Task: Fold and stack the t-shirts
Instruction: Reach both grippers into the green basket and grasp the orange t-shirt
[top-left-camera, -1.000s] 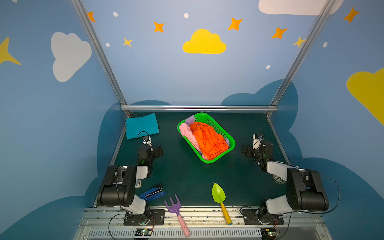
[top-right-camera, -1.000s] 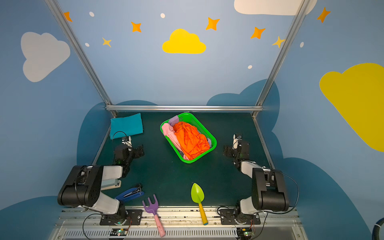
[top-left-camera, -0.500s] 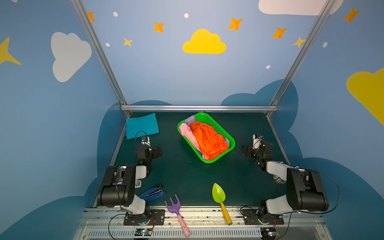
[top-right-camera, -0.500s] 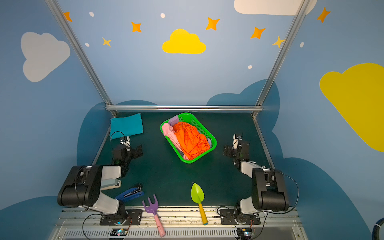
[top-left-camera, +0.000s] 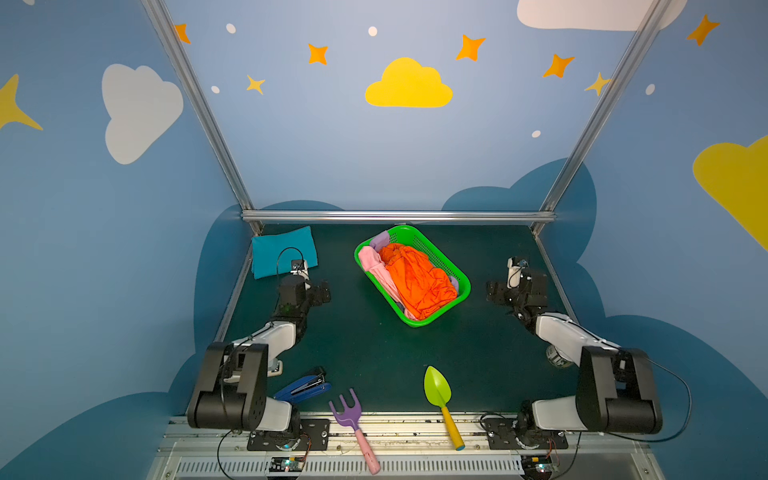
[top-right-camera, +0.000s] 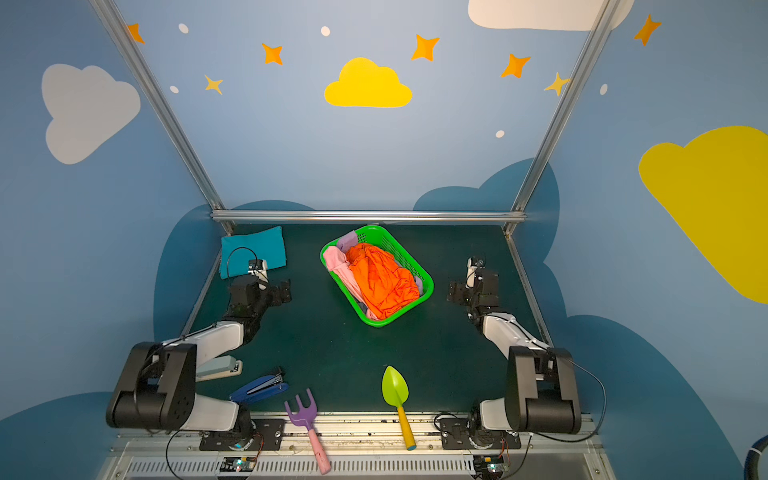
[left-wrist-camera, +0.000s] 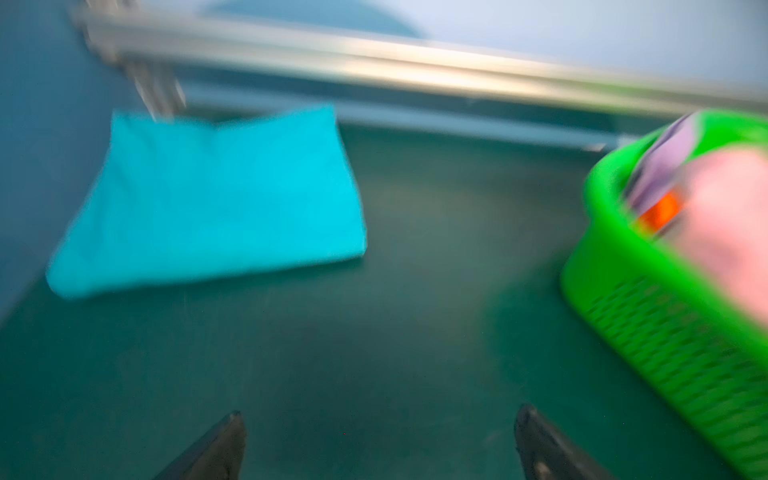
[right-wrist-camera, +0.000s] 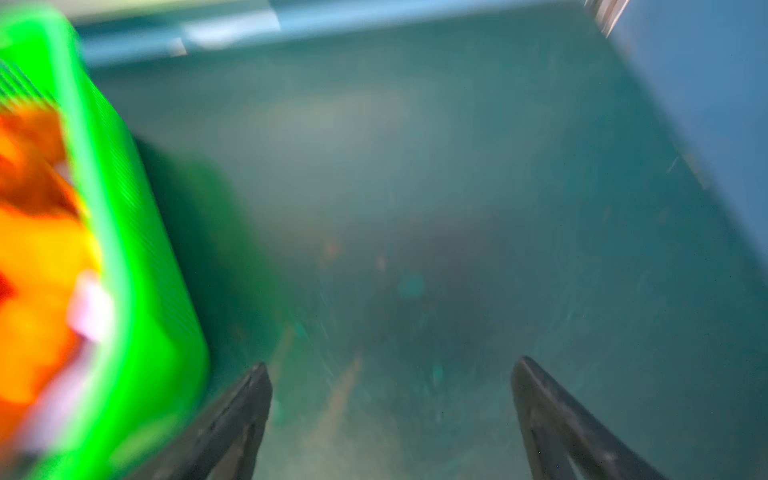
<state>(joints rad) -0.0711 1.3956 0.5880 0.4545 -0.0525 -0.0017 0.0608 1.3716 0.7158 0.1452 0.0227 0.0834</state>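
- My left gripper is spread wide open. There is nothing in it.
- It hangs low over the dark green table, close to the teal shirt but not touching it.
- My right gripper is spread wide open too, and it holds nothing.
- It hangs low on the right side of the table, near the green basket, with a gap between them.
- The teal shirt is folded flat. It lies in the far left corner of the table.
- The green basket sits in the middle of the table, toward the back, turned at a slant.
- The orange shirt is bunched up in the basket, on top of the pile.
- The pink shirt lies along the left side of the basket, partly under the orange one.
- The lilac shirt peeks out at the far corner of the basket.
- My wrist pictures are blurry, but each one shows my jaws far apart over bare table.
- A blue stapler, a purple rake and a green shovel lie at the near edge, well away from the shirts.
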